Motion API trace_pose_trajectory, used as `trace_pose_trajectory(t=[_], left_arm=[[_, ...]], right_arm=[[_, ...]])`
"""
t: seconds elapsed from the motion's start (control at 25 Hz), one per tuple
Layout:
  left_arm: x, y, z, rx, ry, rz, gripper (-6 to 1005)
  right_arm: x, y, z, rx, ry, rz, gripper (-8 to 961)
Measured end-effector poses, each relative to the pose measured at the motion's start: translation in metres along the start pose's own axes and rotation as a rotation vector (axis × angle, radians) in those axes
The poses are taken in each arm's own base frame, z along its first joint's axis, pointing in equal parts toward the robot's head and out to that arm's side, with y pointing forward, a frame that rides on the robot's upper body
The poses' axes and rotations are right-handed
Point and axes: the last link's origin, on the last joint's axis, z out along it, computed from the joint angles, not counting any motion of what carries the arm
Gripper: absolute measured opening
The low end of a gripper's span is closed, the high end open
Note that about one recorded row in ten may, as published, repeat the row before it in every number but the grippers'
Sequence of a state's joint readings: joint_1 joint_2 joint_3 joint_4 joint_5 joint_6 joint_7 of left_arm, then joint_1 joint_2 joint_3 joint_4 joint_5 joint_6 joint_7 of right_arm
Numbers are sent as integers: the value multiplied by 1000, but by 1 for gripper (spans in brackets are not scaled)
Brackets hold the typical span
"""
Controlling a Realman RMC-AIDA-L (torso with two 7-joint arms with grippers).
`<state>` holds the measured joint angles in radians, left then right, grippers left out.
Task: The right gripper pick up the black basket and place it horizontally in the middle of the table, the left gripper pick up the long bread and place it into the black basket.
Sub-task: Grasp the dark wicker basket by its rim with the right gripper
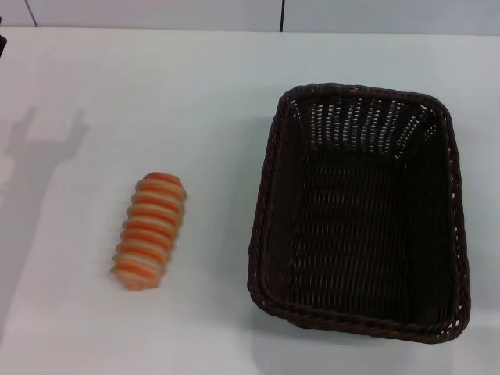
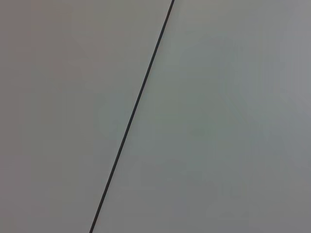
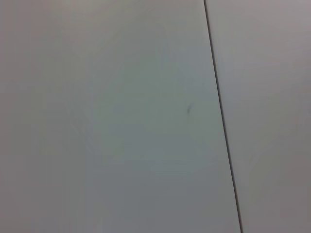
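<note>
The black basket is a large dark woven basket standing on the right half of the white table, its long side running front to back, and it holds nothing. The long bread with orange and cream stripes lies on the table to the basket's left, lengthwise front to back. Only a tip of the left gripper shows, at the head view's left edge. A gripper-shaped shadow falls on the table at the far left. Both wrist views show only pale flat panels, each crossed by a thin dark seam.
The table's far edge meets a pale wall with thin dark seams along the top of the head view. The dark tip of the left gripper touches the left edge.
</note>
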<state>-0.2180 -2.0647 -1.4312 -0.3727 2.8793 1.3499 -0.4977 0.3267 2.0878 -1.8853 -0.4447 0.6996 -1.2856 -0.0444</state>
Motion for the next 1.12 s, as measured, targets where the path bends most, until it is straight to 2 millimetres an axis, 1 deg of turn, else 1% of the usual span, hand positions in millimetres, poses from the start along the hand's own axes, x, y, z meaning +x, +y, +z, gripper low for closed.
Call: trace_pose_trajectory(t=[0.28,0.4,0.56,0.6,0.64,0.68,0.76,0.8,0.88,1.0,1.04,1.12], left_arm=[[0,0,0,-1,2,-6,863],[-1,-2,3,-2,-19,-96,862],[0,-13,12,-5,-84,-236,861],[0,-13,12,-5,-84,-236,861],[0,-15,16,-11,-113,-271,861],[2,-19,25,-31,-179,-334,861],[4,-20,31,-46,-221,-367,860],[4,-20,31,-46,-221,-367,860],[10,-18,40,-92,-272,-398,860],[13,-16,42,-113,-288,-398,859],[18,-13,46,-139,-317,-388,859],[21,-12,47,-137,-336,-378,847]], right_arm=[[0,1,0,-4,-1,2,694],[0,1,0,-4,-2,3,694],[-1,1,1,-3,-4,5,694],[-1,1,2,-3,-5,5,693],[-1,2,2,-3,-6,5,693],[-1,1,2,-2,-6,5,693],[-1,1,2,-1,-7,5,693],[-1,1,2,-1,-7,6,693],[-1,1,2,-1,-7,6,694],[-1,1,3,-1,-8,6,694],[-2,1,3,-1,-8,6,695],[-2,2,3,-1,-9,7,695]])
